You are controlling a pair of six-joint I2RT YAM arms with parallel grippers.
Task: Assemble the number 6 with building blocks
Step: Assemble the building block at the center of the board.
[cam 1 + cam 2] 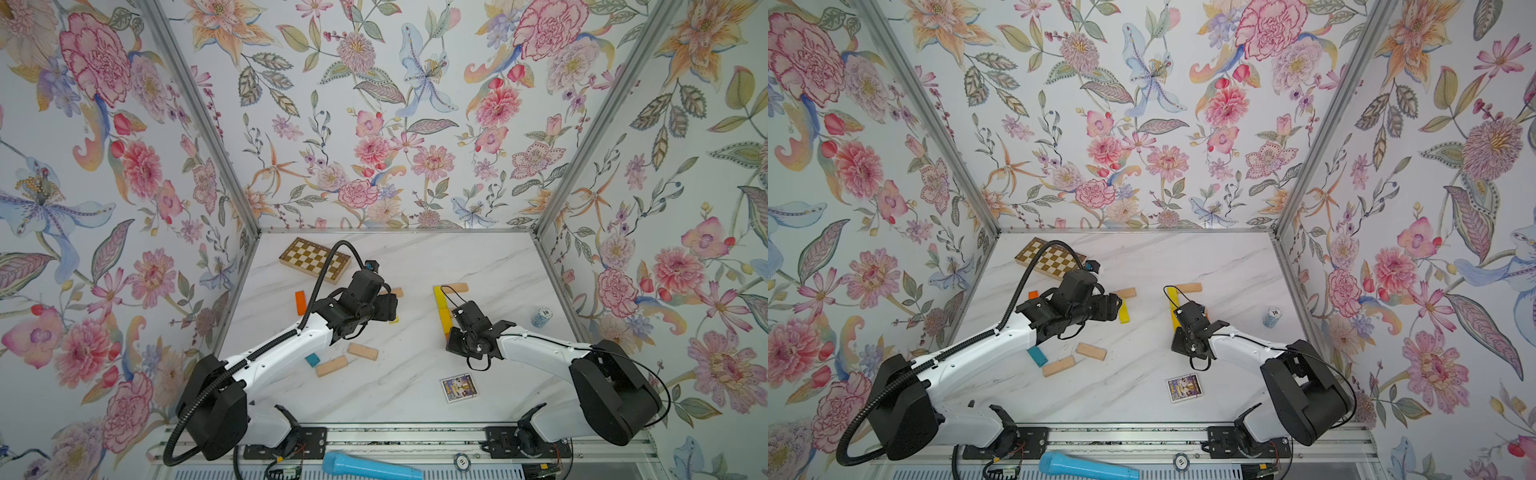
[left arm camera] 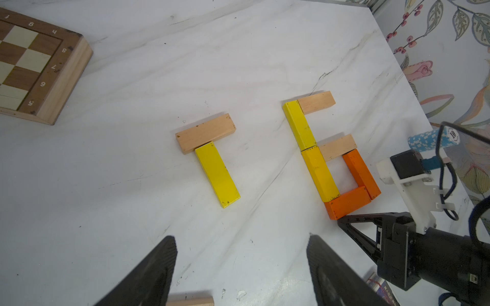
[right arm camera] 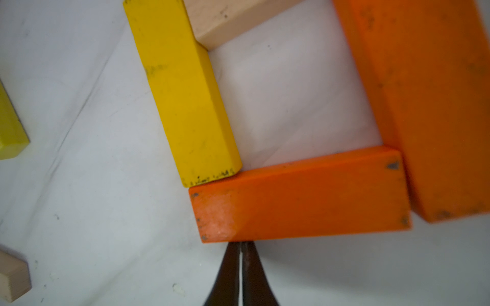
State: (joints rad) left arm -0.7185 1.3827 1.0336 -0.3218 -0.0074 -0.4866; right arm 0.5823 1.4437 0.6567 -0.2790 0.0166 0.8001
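Six planks already make up the number 6 (image 2: 318,164), so I judge this the final squaring-up step. Nearest: my right gripper (image 3: 241,246), pinched fully together and carrying nothing, its tips touching the outer long edge of the 6's bottom orange plank (image 3: 299,196). Beyond that is the 6's loop: amber plank (image 3: 183,100) and second orange plank (image 3: 429,106) as sides, beige plank (image 3: 225,18) across. Farther, the 6's stem is a yellow plank (image 2: 299,124) capped by another beige plank (image 2: 316,102). My left gripper (image 2: 240,235), spread wide and empty, hovers off the 6's stem side. Next probably a light nudge only, since a hard push could skew the loop's joints, then retreat straight back.
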